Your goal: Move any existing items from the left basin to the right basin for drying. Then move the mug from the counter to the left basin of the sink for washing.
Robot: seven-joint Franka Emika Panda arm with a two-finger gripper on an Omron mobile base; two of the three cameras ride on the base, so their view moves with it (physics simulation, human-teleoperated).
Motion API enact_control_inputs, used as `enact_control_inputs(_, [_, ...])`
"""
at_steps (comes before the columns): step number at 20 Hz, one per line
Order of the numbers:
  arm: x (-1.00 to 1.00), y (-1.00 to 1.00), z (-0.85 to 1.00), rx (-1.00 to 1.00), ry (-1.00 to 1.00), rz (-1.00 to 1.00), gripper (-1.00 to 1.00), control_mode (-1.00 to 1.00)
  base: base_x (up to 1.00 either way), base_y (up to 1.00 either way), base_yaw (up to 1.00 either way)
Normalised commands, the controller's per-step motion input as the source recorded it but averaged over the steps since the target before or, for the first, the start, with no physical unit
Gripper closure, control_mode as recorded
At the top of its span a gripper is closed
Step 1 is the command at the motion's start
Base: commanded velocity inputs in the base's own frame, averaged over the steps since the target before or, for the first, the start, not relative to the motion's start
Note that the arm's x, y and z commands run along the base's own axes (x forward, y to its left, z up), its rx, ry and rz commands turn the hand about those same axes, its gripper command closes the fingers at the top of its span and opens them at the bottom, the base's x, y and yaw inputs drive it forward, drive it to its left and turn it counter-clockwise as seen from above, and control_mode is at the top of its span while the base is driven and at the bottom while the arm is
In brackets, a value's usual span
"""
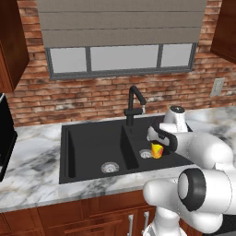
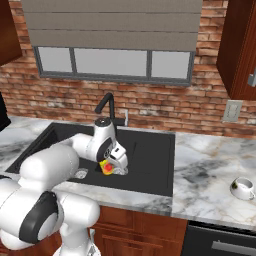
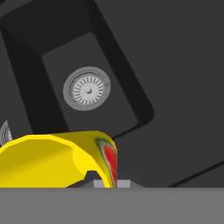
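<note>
Hand view: yellow cup (image 3: 57, 162) (held) above right basin (image 3: 92, 65).

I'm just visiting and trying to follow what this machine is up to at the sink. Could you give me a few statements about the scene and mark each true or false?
1. The tool holds the yellow cup. True.
2. The cup is over the left basin. False: it is over the narrower right basin, near its drain.
3. A white mug sits on the counter to the right of the sink. True.
4. The mug is already in the sink. False: it is on the marble, apart from the sink.
5. The faucet is white. False: it is black.
</note>
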Motion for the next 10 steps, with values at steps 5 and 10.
enact_control_inputs(5, [0.24,0.00,-0.08,0.00,0.00,0.00,1.00,-1.00,0.00,0.00,0.00])
enact_control_inputs(10, [0.25,0.00,-0.03,0.00,0.00,0.00,1.00,-1.00,0.00,0.00,0.00])
